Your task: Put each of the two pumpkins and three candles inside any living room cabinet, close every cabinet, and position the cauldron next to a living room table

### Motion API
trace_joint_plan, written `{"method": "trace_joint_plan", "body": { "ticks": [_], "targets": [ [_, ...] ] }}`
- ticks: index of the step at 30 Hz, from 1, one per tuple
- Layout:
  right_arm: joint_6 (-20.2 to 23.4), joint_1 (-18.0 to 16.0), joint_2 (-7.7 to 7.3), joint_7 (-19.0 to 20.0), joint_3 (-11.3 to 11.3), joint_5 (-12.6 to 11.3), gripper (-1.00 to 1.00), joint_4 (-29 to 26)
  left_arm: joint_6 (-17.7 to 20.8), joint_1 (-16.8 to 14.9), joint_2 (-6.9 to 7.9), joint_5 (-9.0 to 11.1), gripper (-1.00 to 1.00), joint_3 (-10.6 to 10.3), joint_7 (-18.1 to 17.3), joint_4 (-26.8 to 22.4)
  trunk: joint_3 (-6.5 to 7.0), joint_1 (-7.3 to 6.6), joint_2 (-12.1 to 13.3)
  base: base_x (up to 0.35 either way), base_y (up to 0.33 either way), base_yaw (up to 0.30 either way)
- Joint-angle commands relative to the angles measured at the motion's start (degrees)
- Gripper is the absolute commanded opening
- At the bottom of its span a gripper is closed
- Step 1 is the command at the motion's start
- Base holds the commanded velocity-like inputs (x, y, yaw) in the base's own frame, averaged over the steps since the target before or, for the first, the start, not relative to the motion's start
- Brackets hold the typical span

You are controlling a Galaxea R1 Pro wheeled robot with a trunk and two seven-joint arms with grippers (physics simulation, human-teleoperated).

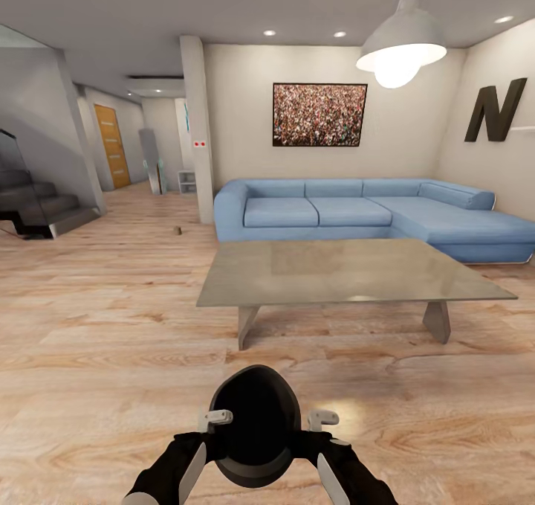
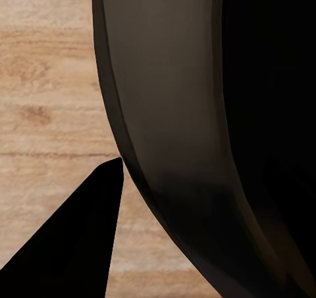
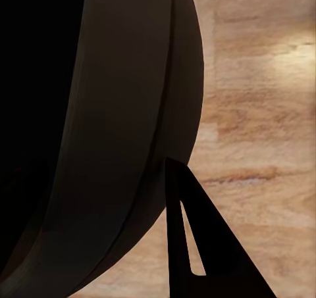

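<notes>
I hold the black round cauldron [image 1: 255, 423] low in front of me, above the wood floor, between both arms. My left gripper [image 1: 218, 420] grips its left rim and my right gripper [image 1: 319, 420] grips its right rim. The left wrist view has the cauldron's dark wall [image 2: 178, 114] with one finger [image 2: 79, 239] outside it. The right wrist view gives the same for the other wall [image 3: 112, 127] and finger [image 3: 197, 245]. The grey low table [image 1: 349, 271] stands just ahead. A tiny brown stub, likely a candle [image 1: 177, 230], lies far off on the floor. Pumpkins and cabinet are out of view.
A blue corner sofa [image 1: 357, 211] stands behind the table against the far wall. A white pillar [image 1: 197, 126] rises left of the sofa, and dark stairs [image 1: 37, 207] sit at the far left. Open wood floor stretches left of the table.
</notes>
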Motion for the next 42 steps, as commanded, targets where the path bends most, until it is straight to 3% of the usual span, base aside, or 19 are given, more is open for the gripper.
{"method": "trace_joint_plan", "body": {
  "ticks": [1, 8, 27, 37, 42],
  "targets": [
    [-2.6, -0.02, 0.02, 0.19, 0.26, -0.4, -1.0, -0.14, -0.08, 0.0, -0.04, 1.6, -1.0, -0.3, -0.14, 0.17, 0.01, -0.01, -0.01, 0.0, 0.0, 0.0],
    [-2.6, -0.02, 0.02, 0.13, 0.26, -0.4, -1.0, -0.14, -0.08, 0.0, -0.04, 1.61, -1.0, -0.3, -0.12, 0.17, 0.01, -0.01, -0.01, 0.061, 0.0, 0.0],
    [-2.63, -0.02, 0.02, 0.07, 0.34, -0.4, -1.0, -0.14, -0.07, 0.0, -0.04, 1.59, -1.0, -0.3, -0.13, 0.17, 0.01, -0.01, -0.01, 0.29, 0.0, 0.0],
    [-2.77, -0.02, 0.02, -0.05, 0.33, -0.4, -1.0, -0.14, -0.07, 0.0, -0.04, 1.61, -1.0, -0.3, -0.12, 0.17, 0.01, -0.01, -0.01, 0.047, 0.0, 0.0],
    [-2.78, -0.02, 0.02, -0.05, 0.32, -0.4, -1.0, -0.14, -0.07, 0.0, -0.04, 1.61, -1.0, -0.3, -0.14, 0.17, -0.89, 1.09, -2.01, 0.001, 0.0, 0.0]
  ]
}}
